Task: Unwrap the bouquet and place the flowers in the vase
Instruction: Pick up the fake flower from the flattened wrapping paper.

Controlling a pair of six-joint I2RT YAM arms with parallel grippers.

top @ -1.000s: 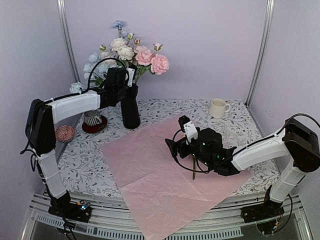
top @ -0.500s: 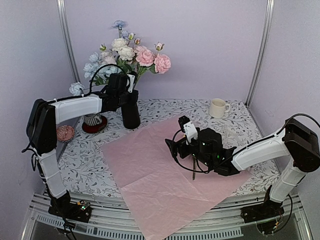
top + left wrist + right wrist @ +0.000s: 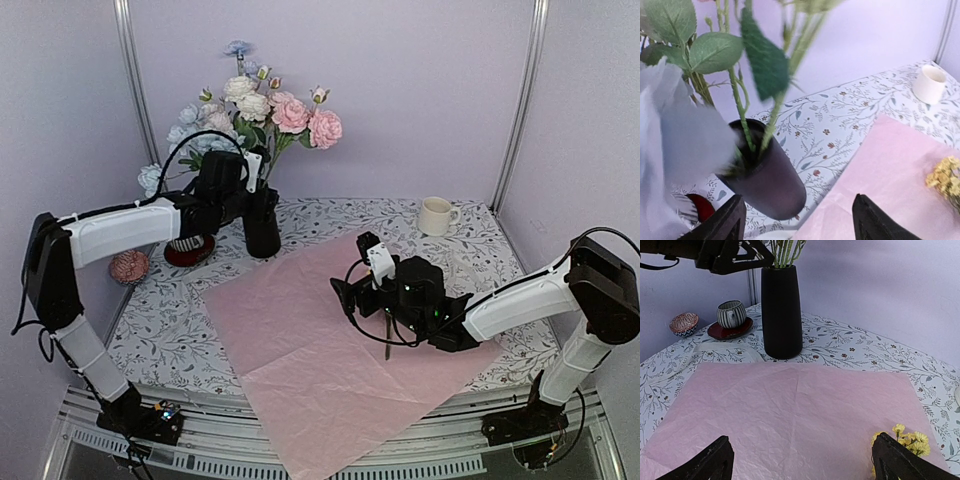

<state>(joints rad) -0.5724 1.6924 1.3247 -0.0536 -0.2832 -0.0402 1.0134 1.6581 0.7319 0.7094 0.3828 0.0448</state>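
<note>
The flowers are seated in the vase; the left pincer is spread just beside it, the right pincer spread over the pink paper.

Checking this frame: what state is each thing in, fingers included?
vase: upright, stems inside.
flowers: standing in the vase.
wrapping paper: spread flat on the table.
yellow cluster: lying on the paper, not in the vase.
white mug: upright.
striped cup: upright on a red saucer.
left gripper: fingers open, holding nothing.
right gripper: fingers open, empty.
</note>
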